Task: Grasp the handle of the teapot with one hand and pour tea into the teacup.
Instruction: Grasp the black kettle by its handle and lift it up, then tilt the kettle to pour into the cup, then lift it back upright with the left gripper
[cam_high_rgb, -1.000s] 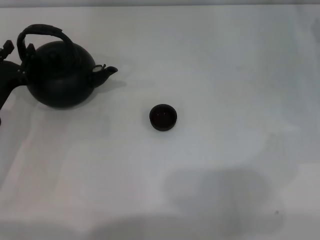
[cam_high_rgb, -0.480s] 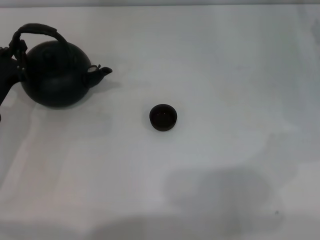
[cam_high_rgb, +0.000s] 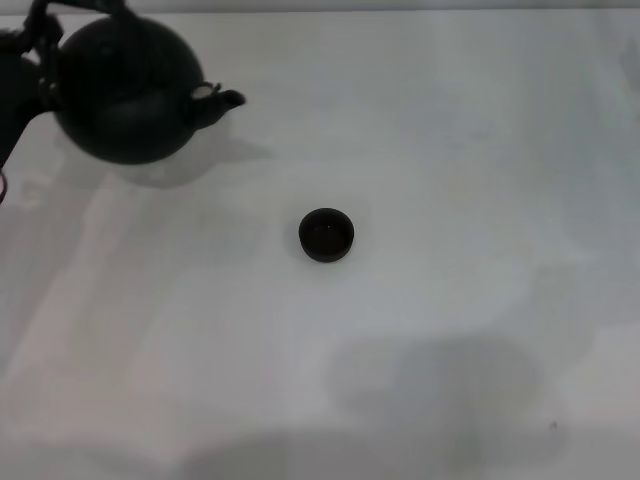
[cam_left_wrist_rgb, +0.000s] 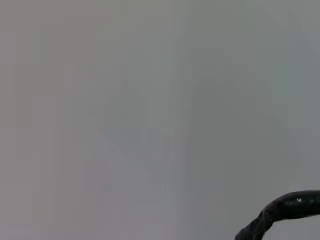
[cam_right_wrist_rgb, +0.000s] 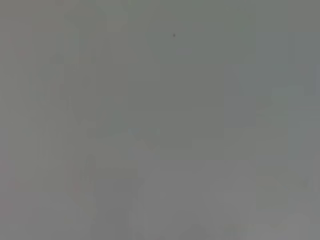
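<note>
The teapot (cam_high_rgb: 125, 90) now sits higher and farther back in the head view than half a second ago, up in the far left corner, and its shadow lies apart from its base on the surface (cam_high_rgb: 450, 150), so it hangs in the air. Its spout (cam_high_rgb: 222, 99) has risen with it and points toward the robot's right. The handle (cam_high_rgb: 45, 20) is now mostly cut off by the upper edge of the view; only its left foot shows. The left hand (cam_high_rgb: 25, 50) is at that foot of the handle, closed on it and carrying the pot. In the left wrist view a curved piece of the black wrapped handle (cam_left_wrist_rgb: 280, 212) crosses one corner over plain grey.

The teacup (cam_high_rgb: 326, 235) has not moved. It stands upright near the middle of the surface, well apart from the teapot, toward the robot's right and nearer the robot. Nothing lies between pot and cup.

The surface is plain, pale and matte, with soft shadows along the near edge. The right wrist view shows only featureless grey; the right hand is out of sight.
</note>
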